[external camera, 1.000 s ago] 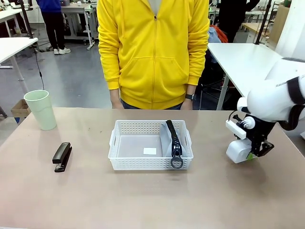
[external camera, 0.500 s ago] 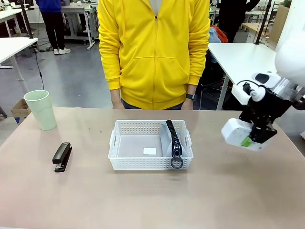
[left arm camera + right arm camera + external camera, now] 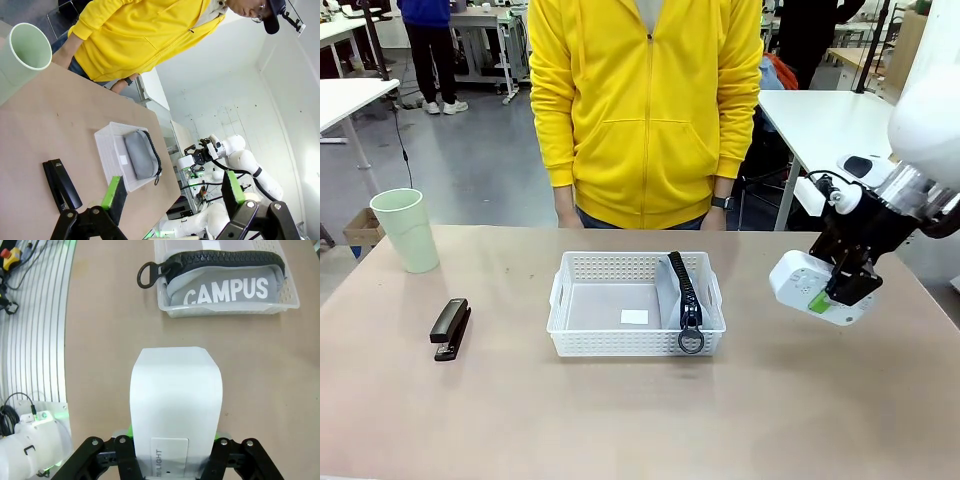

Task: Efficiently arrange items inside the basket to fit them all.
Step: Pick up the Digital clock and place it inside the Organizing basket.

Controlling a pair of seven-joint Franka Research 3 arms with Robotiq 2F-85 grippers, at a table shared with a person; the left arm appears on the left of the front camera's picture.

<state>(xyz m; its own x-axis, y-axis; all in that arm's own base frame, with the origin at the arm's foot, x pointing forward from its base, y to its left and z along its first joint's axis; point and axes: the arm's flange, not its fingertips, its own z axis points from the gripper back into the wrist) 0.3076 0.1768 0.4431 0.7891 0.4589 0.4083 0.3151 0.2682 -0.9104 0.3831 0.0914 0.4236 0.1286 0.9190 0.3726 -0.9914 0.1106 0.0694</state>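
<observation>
Right gripper (image 3: 832, 297): clamped on the white boxy device (image 3: 794, 279), held in the air clear of the table (image 3: 640, 420), to the right of the basket (image 3: 636, 345).
Left gripper (image 3: 172, 192): fingers spread wide, nothing between them.
Grey pouch (image 3: 669, 295): inside basket, set on edge along the right-hand wall, ring pull hanging over the front rim.
Black stapler (image 3: 451, 328): flat on table, well left of basket.
Pale green cup (image 3: 404, 230): upright near far-left table corner.
Progress: one of four items placed; second lifted, judged to be on its way to the basket.
Remaining: device, stapler, cup; basket floor left of pouch free, judged sufficient.
</observation>
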